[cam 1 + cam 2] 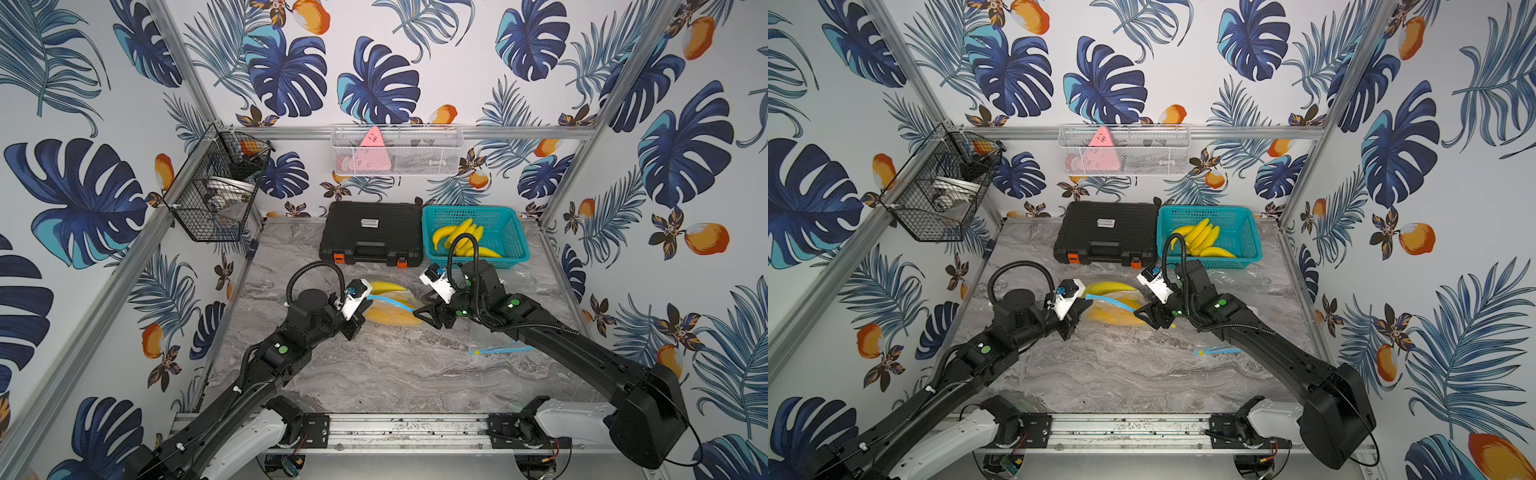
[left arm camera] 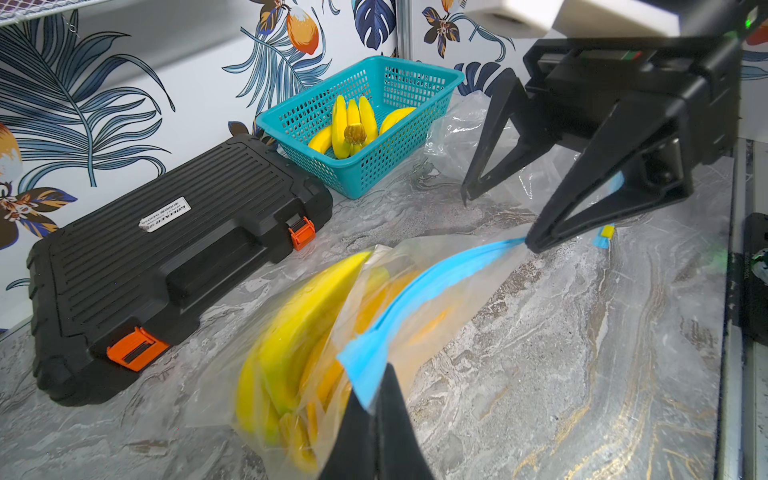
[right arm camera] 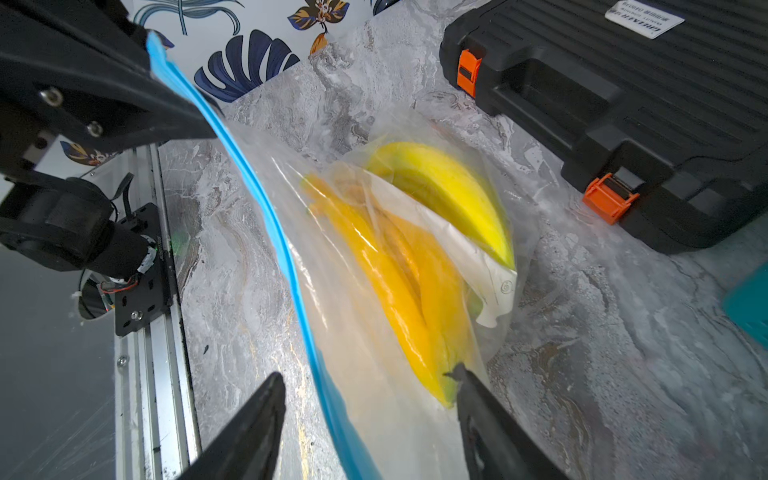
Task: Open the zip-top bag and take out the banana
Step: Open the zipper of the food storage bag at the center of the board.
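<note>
The clear zip-top bag [image 1: 395, 305] [image 1: 1115, 309] lies mid-table with its blue zip strip [image 2: 419, 295] [image 3: 270, 216] stretched between my two grippers. The banana [image 2: 299, 328] [image 3: 399, 270] lies inside it, a yellow bunch behind the plastic. My left gripper [image 1: 365, 309] [image 2: 376, 401] is shut on one end of the blue strip; in the right wrist view the left gripper [image 3: 195, 120] pinches that end. My right gripper [image 1: 424, 305] [image 3: 365, 374] stands open at the other end, where the strip and bag corner pass between its jaws. One of its fingertips [image 2: 534, 245] touches the strip.
A black tool case [image 1: 370, 232] and a teal basket [image 1: 509, 239] of loose bananas stand at the back. Empty clear bags lie in front of the basket, and another blue-zipped bag [image 1: 498, 349] lies under the right arm. Wire baskets hang on the walls.
</note>
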Controlling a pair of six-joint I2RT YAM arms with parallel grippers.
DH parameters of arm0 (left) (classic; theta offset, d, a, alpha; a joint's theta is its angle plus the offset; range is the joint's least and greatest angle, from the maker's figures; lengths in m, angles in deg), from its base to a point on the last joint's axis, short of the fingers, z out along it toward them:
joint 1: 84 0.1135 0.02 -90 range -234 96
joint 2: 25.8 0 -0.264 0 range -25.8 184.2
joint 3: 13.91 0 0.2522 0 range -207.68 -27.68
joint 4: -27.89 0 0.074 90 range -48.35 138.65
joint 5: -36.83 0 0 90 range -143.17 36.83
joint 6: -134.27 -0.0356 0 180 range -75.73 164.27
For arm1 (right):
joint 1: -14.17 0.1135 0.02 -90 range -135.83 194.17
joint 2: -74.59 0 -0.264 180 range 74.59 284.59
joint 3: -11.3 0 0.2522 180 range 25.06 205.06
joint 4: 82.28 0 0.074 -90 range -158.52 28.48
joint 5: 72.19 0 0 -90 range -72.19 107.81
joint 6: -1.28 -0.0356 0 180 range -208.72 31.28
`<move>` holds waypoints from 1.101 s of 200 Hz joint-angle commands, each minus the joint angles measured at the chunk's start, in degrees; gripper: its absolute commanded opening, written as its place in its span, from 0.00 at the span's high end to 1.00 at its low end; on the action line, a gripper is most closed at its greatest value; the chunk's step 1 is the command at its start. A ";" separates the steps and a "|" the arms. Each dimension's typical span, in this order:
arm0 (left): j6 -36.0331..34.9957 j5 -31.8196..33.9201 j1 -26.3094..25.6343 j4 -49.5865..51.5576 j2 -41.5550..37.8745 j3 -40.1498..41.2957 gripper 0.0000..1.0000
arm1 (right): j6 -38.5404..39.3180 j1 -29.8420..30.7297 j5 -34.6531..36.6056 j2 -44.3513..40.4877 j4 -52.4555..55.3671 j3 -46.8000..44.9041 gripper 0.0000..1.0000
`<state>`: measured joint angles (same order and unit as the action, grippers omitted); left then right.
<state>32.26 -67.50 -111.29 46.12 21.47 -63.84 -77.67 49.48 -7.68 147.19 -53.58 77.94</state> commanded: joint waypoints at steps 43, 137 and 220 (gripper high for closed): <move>-0.48 -0.68 0.05 -2.46 -1.21 0.59 1.00 | -0.95 -0.76 5.91 -0.56 -0.87 -1.36 0.35; -0.91 -0.36 0.08 -1.43 -2.09 0.85 1.00 | -3.12 -3.39 2.43 -3.23 -1.84 -2.35 0.34; 1.01 0.58 0.04 -2.01 -0.22 0.31 1.00 | -2.51 -3.40 -6.87 -3.35 -5.78 -5.59 0.34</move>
<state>32.37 -67.78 -111.29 45.97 20.42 -62.90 -80.10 46.01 -11.38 145.53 -54.93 73.44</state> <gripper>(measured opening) 0.061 0.656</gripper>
